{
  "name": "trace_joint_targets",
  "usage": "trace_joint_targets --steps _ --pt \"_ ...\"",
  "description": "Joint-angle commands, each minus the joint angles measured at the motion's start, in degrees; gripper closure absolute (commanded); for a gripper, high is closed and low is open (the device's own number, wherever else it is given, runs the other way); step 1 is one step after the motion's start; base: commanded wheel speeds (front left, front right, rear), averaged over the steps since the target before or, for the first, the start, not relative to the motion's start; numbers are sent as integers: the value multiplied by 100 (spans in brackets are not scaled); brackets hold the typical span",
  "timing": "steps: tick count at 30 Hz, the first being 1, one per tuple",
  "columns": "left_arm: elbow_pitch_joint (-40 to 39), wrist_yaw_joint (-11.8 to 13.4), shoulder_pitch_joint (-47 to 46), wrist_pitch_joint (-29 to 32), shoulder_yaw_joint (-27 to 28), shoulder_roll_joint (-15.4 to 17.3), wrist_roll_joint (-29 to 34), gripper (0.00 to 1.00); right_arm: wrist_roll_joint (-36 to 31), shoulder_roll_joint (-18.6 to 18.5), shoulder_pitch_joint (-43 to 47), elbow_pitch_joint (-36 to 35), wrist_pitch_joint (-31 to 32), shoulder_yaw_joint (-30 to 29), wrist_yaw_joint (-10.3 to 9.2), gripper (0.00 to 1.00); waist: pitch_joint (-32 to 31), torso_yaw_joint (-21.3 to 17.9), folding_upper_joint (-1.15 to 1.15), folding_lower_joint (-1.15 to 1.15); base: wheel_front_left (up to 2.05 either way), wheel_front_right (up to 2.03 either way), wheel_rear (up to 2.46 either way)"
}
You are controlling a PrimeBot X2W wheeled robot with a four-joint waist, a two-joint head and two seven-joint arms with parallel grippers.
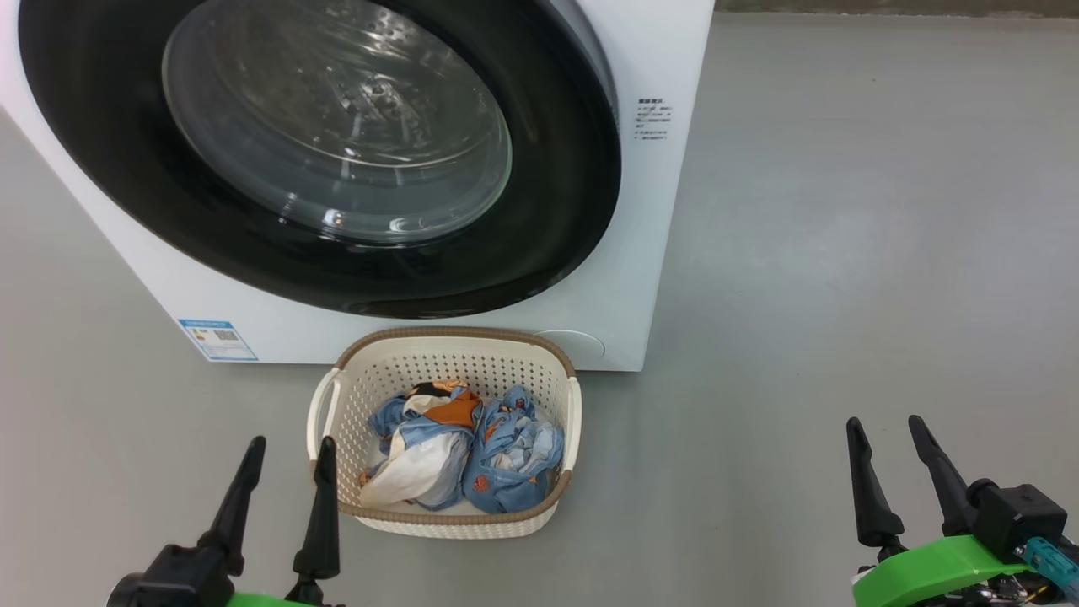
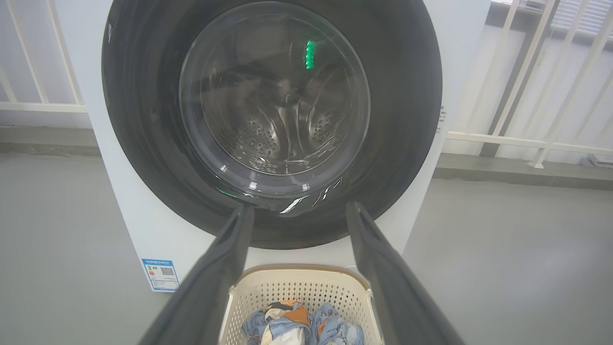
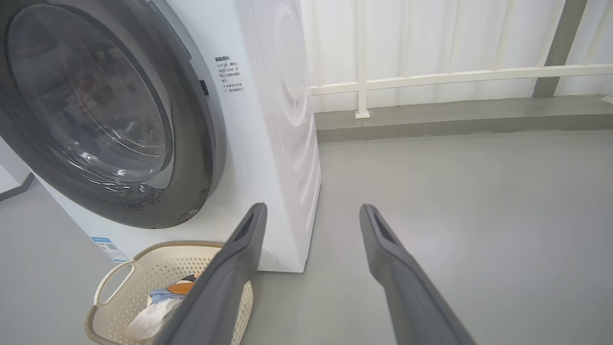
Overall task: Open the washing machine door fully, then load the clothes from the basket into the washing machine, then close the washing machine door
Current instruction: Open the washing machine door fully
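The white washing machine stands ahead with its black-rimmed glass door shut or nearly so. On the floor in front of it sits the cream basket holding light blue, orange and white clothes. My left gripper is open, raised above the basket's height in front of the machine, with nothing between its fingers. Off to the far right of the basket, my right gripper is open over bare floor. In the left wrist view the door and basket lie straight ahead. The right wrist view has the door and basket at left.
Grey floor spreads to the right of the machine. A blue label sticker marks the machine's lower left front. White railings and a low kerb run behind the machine.
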Motion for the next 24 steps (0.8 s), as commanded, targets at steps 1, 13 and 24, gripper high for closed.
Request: trace_joint_targets --steps 1,13,24 --pt "-141 -12 -156 -37 168 55 21 0 -38 -73 -157 -146 -70 154 32 0 -4 7 0 0 30 30 -61" --pt "-68 -12 -97 -37 161 55 -84 0 168 -112 -265 -138 -70 362 32 100 -79 42 0 0 4 4 -7" --pt "-57 -12 -66 -37 112 55 -180 0 2425 21 -1386 -545 -70 477 32 100 -111 -12 0 0 0 0 0"
